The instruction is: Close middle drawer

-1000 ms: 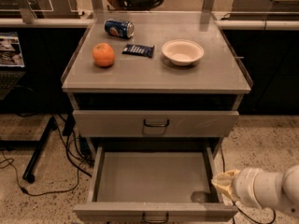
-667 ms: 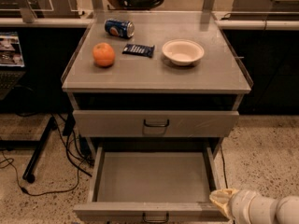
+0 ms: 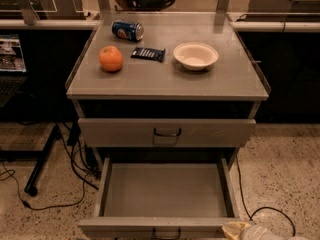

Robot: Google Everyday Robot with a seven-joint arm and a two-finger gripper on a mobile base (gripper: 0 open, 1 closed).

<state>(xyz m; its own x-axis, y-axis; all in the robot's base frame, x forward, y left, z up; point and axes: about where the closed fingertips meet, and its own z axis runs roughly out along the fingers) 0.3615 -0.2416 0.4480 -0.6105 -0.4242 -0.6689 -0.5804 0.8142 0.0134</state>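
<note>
Fingers [image 3: 235, 229]: spread or pinched, cannot tell. Middle drawer [image 3: 165, 191] sits just up-left of them, pulled fully out. Nothing done yet, the whole closing push remains.

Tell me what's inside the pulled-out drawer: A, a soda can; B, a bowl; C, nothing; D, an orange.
C: the drawer shows only its bare grey floor, while the orange, bowl and can sit on the cabinet top; the gripper is by the drawer's front right corner.
</note>
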